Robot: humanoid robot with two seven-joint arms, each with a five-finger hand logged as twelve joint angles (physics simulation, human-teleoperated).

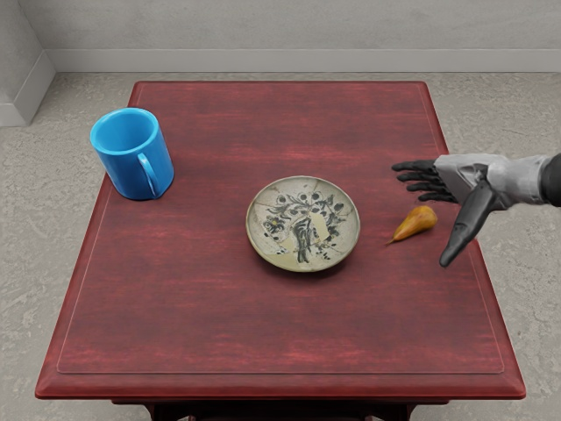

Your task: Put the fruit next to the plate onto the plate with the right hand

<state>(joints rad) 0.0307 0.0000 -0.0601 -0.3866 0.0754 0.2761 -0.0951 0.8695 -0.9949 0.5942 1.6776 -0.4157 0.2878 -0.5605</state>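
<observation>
Hovering over dark-red table (263, 333) on grey speckled floor (35, 263): right hand (451, 189), spread, beside pear (415, 223).

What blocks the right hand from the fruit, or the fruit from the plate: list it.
Nothing visible. The open right hand hovers just beyond the pear, with nothing between them. Only bare tabletop separates the pear from the plate on its left. The blue mug stands far off to the left.

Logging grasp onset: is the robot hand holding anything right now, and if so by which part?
Nothing is held: the right robot hand is open, beside the pear, not touching it.
</observation>
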